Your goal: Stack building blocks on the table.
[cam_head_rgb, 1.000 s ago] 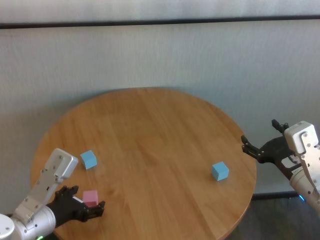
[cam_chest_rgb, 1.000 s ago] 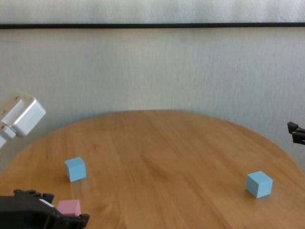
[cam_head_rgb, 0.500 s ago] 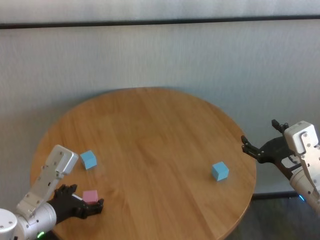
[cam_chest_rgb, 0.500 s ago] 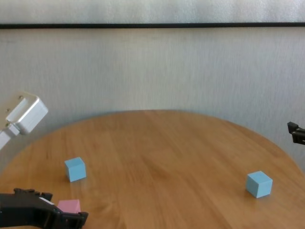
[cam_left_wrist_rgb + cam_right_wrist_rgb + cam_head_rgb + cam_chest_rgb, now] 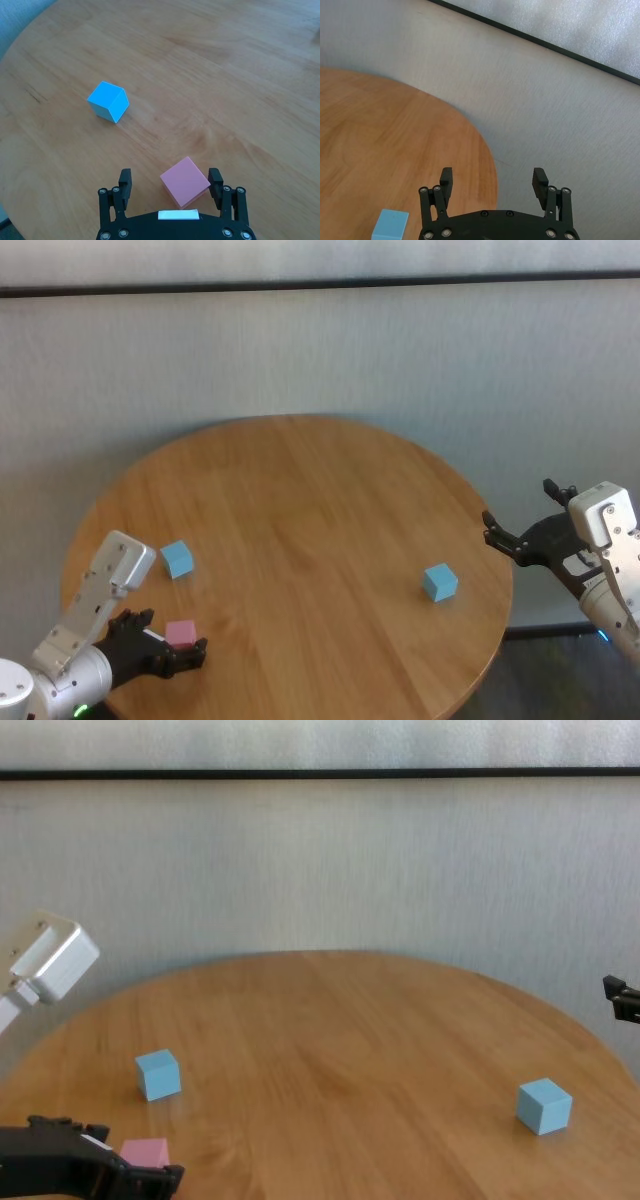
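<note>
A pink block lies on the round wooden table near its front left edge. My left gripper is low over the table and open, its fingers straddling the pink block, which sits closer to one finger. In the chest view the pink block shows just beyond the left gripper. One light blue block stands a little behind the pink one. The other light blue block sits at the table's right. My right gripper hovers open off the table's right edge, empty.
A pale wall with a dark rail rises behind the table. The table's rim curves just under the right gripper, with the right-hand blue block nearby. Bare wood lies between the two blue blocks.
My left arm has shifted slightly away from the table's near edge, its fingers still on either side of the pink block. The blocks and the right arm have not moved.
</note>
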You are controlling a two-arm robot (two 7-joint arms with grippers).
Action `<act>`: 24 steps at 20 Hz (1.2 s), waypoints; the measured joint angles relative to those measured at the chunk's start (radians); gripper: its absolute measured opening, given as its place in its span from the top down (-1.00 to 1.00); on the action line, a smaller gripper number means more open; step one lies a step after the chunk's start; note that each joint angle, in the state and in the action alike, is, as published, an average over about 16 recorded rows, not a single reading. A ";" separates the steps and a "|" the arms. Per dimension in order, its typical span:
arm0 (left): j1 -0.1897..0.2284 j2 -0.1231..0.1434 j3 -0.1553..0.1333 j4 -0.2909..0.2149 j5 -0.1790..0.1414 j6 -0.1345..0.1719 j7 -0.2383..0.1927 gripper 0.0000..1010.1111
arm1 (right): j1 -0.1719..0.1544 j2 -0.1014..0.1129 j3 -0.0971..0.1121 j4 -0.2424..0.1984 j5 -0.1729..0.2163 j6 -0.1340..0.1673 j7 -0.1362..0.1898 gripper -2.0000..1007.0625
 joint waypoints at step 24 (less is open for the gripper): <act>0.003 0.003 0.002 -0.004 -0.004 -0.006 0.000 -0.07 | 0.000 0.000 0.000 0.000 0.000 0.000 0.000 -1.00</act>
